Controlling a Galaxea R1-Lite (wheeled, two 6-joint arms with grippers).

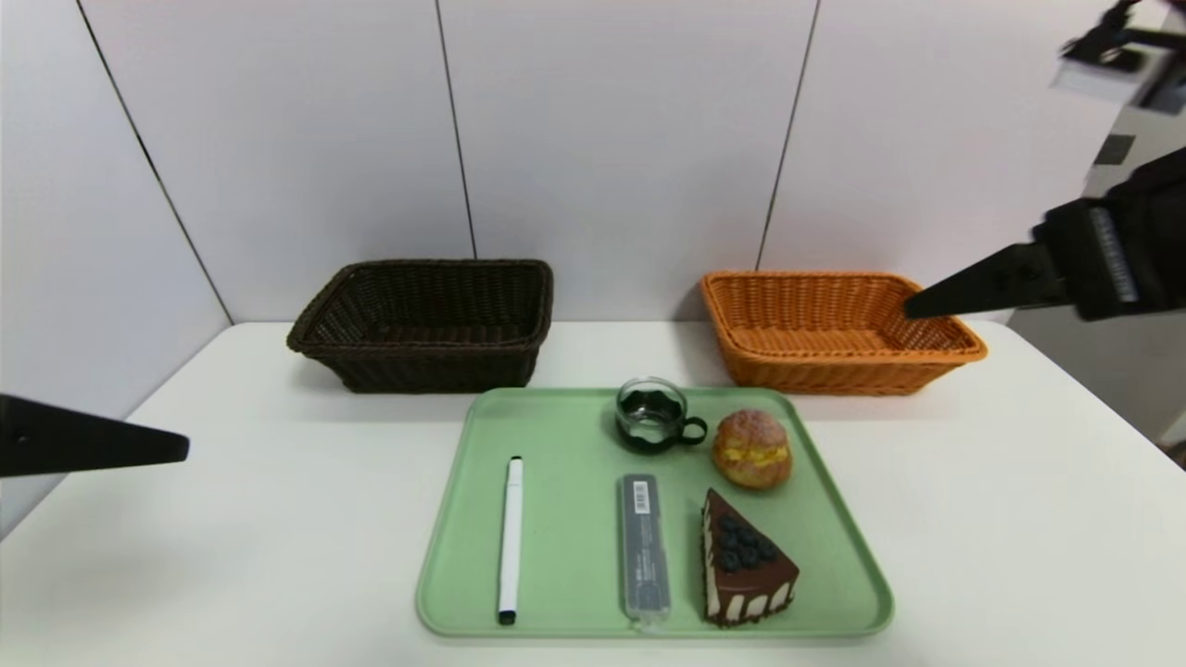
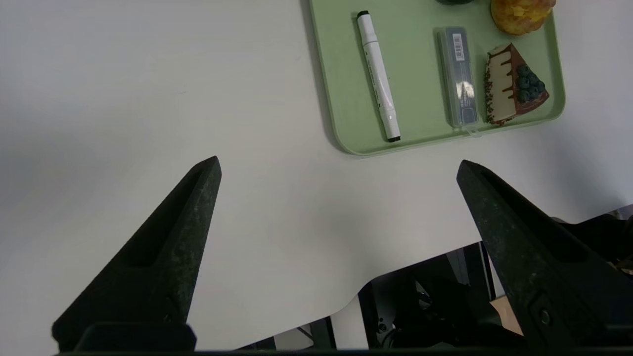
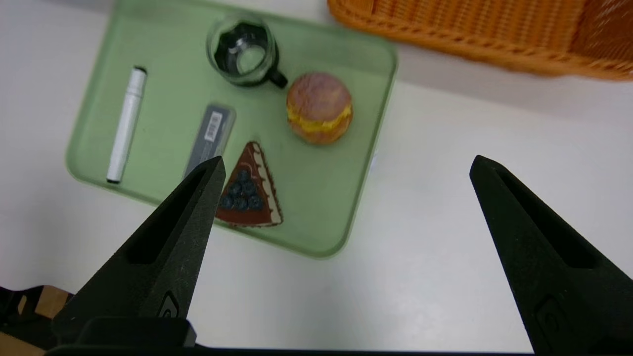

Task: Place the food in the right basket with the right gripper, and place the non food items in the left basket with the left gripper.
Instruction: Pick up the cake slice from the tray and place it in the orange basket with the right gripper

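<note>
White counter [image 1: 296,519], pale panels behind. Head view: marker, grey case, glass cup, cream puff [image 1: 752,450] and cake wedge [image 1: 747,561] on green tray [image 1: 565,593]; dark basket [image 1: 431,357] behind left, orange basket [image 1: 843,361] behind right.

Left wrist view: left gripper [image 2: 339,160] above counter, fingers wide, empty.

Right wrist view: right gripper [image 3: 347,158] likewise wide, empty.

a green tray [image 1: 574,519] sits on a white table [image 1: 232,556].

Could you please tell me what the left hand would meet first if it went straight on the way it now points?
Probably the left part of the green tray: between the left hand's open fingers, the left wrist view shows the tray ahead, though depth is unclear.
</note>
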